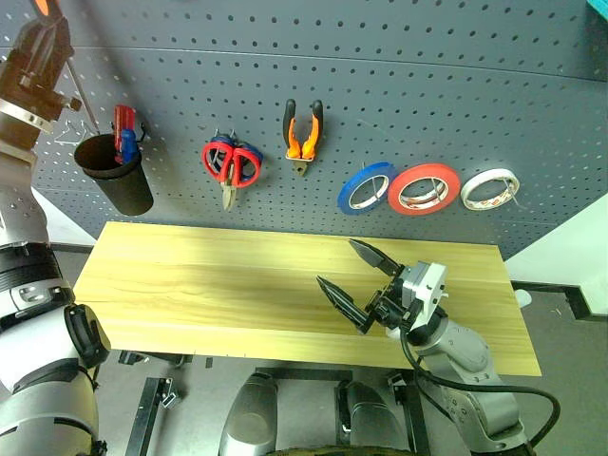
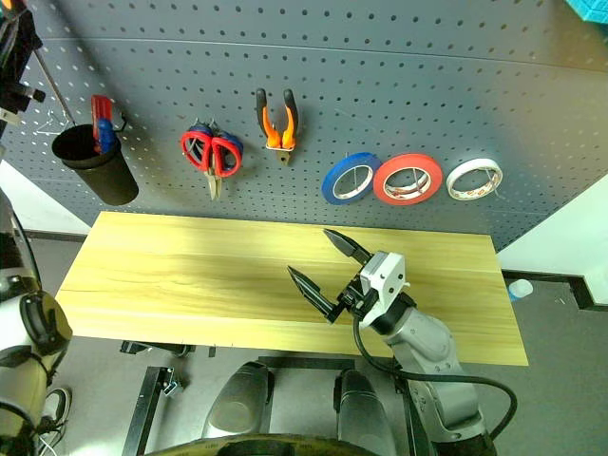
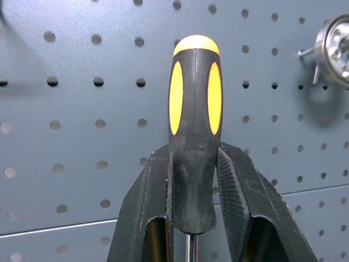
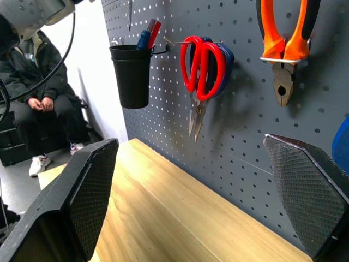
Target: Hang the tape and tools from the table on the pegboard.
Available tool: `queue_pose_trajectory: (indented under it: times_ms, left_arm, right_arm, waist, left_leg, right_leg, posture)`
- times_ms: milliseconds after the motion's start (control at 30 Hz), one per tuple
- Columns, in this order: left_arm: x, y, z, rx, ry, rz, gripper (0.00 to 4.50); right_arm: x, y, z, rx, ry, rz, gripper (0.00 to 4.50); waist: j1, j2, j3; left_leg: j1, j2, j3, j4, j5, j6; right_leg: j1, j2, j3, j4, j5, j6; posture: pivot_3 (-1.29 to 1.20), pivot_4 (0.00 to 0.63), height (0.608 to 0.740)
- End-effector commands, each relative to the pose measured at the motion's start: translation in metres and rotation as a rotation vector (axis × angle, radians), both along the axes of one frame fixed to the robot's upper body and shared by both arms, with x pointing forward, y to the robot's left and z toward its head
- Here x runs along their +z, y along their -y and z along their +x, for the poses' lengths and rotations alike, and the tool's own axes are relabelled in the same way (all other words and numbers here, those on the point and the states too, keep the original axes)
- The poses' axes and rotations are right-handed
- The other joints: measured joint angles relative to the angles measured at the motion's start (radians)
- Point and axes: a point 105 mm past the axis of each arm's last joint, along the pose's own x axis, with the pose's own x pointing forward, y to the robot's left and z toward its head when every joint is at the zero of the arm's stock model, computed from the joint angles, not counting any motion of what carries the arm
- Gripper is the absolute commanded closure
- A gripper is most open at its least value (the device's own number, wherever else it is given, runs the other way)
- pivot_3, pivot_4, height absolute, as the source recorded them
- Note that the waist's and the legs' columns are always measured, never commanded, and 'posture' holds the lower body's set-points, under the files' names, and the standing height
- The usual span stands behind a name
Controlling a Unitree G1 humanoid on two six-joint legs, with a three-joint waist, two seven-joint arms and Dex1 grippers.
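The red tape (image 1: 424,187), the orange-and-black pliers (image 1: 304,133) and the red-handled scissors (image 1: 231,163) all hang on hooks of the dark grey pegboard (image 1: 399,66). Up at the far left, close to the board, my left gripper (image 3: 193,158) is shut on the black-and-yellow handle of a screwdriver (image 3: 195,125). Its thin shaft (image 1: 81,95) slants down toward a black cup (image 1: 116,173). Over the right half of the wooden table (image 1: 190,275) my right gripper (image 1: 356,275) stands open, with nothing between its fingers (image 4: 87,196).
A blue tape roll (image 1: 367,187) and a white one (image 1: 490,188) hang either side of the red tape. The black cup, hooked to the board, holds red and blue tools. A person (image 4: 38,82) sits beyond the table's left end.
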Motion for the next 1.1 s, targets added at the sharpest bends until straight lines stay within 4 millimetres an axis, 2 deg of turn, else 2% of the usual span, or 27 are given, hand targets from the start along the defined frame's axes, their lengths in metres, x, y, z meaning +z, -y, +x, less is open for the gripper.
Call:
queue_pose_trajectory:
  times_ms: [33, 167, 467, 667, 833, 967, 1100]
  left_arm:
    - [0.013, -0.001, -0.006, 0.011, 0.058, 0.039, 3.73]
    - [-0.002, -0.004, -0.005, 0.015, 0.020, 0.041, 3.73]
    - [-0.016, -0.013, -0.008, 0.031, -0.064, 0.014, 3.73]
    - [-0.021, -0.019, -0.006, 0.040, -0.114, -0.003, 1.74]
    - [-0.023, -0.011, -0.008, -0.005, -0.133, -0.024, 0.02]
    - [-0.014, -0.002, -0.014, -0.070, -0.114, -0.051, 0.02]
    - [-0.004, 0.021, -0.029, -0.202, -0.096, -0.028, 0.02]
  right_arm:
    - [0.010, 0.001, -0.005, -0.009, 0.045, 0.018, 0.00]
    - [0.008, 0.003, -0.007, -0.016, 0.032, 0.008, 0.00]
    - [0.007, 0.003, -0.003, -0.014, 0.029, -0.004, 0.00]
    - [0.006, 0.002, -0.002, -0.008, 0.028, -0.005, 0.00]
    - [0.005, 0.002, -0.001, -0.007, 0.029, -0.008, 0.00]
    - [0.006, 0.002, 0.000, -0.004, 0.034, -0.007, 0.00]
    - [0.007, 0.000, 0.002, 0.005, 0.042, -0.001, 0.00]
  waist:
    - [0.000, 0.000, 0.000]
    - [0.000, 0.000, 0.000]
    - [0.000, 0.000, 0.000]
    - [0.001, 0.000, 0.000]
    - [0.001, 0.000, 0.000]
    - [0.001, -0.001, -0.001]
    - [0.002, -0.002, -0.002]
  left_leg:
    - [0.000, 0.000, 0.000, 0.000, 0.000, 0.000]
    - [0.000, 0.000, 0.000, 0.000, 0.000, 0.001]
    - [0.001, 0.000, -0.001, 0.001, -0.001, 0.003]
    - [0.001, 0.000, -0.002, 0.002, -0.001, 0.003]
    - [0.001, 0.000, -0.002, 0.002, -0.001, 0.003]
    - [0.001, 0.000, -0.003, 0.002, -0.001, 0.003]
    - [0.001, 0.000, -0.003, 0.002, -0.001, 0.003]
  right_leg:
    - [0.000, 0.000, 0.000, 0.000, 0.000, 0.000]
    - [0.000, 0.000, 0.000, 0.000, 0.000, 0.000]
    - [0.000, 0.000, -0.001, 0.003, 0.000, 0.000]
    - [0.001, 0.000, -0.001, 0.004, 0.000, 0.000]
    - [0.001, 0.000, -0.002, 0.004, 0.000, 0.000]
    - [0.001, 0.000, -0.002, 0.005, 0.000, 0.000]
    - [0.001, 0.000, -0.003, 0.005, 0.001, 0.000]
  posture:
    - [0.36, 0.105, 0.727]
    - [0.36, 0.113, 0.727]
    - [0.37, 0.109, 0.727]
    - [0.38, 0.109, 0.727]
    - [0.38, 0.104, 0.727]
    - [0.38, 0.100, 0.727]
    - [0.39, 0.093, 0.727]
